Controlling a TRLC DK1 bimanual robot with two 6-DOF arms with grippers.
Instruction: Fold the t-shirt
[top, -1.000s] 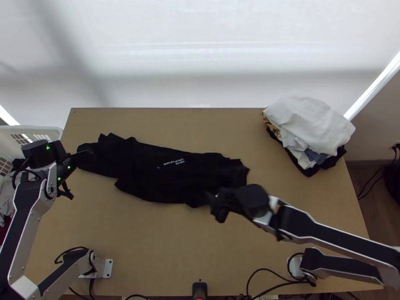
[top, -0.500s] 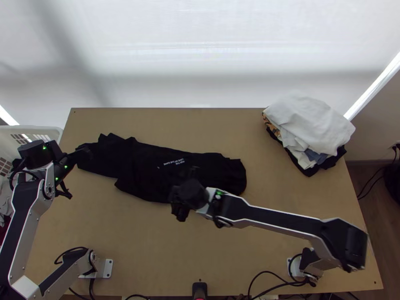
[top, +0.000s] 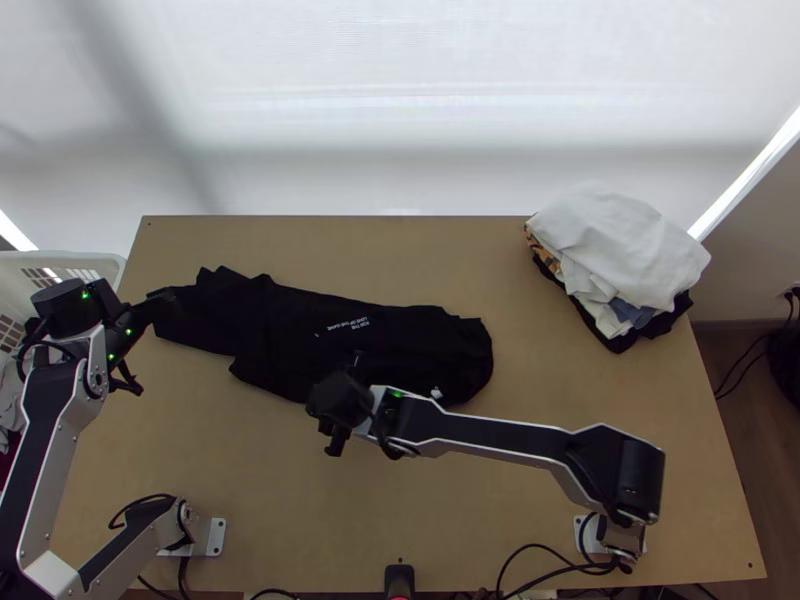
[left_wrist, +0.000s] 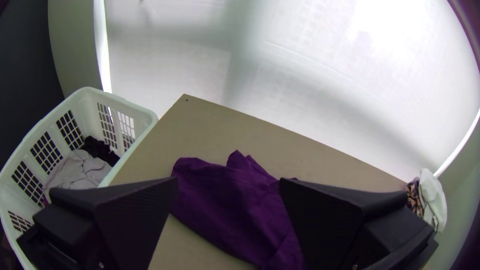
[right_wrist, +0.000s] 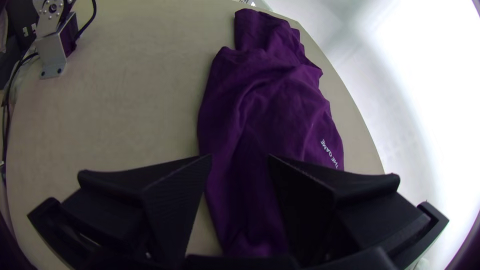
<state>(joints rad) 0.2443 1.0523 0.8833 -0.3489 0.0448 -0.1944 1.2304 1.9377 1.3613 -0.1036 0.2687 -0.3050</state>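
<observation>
The t-shirt (top: 300, 325), dark with small white lettering, lies on the counter (top: 480, 250) as a long, slanting strip, narrower and rumpled toward the left end. A stack of clothes (top: 618, 250) sits well apart, at the counter's far right. The right hand (right_wrist: 240, 157) is over the shirt's near edge, spread wide and gripping nothing. The left hand (left_wrist: 228, 181), by the narrow end, is likewise wide apart with no cloth in it.

The biggest danger, I'd judge, is the strip coming undone: a pinch catching only the top layer would peel it off the rest. Next, the loose creases on the left could get folded in, leaving a lump. Least, a shallow grip might slip off the edge.
</observation>
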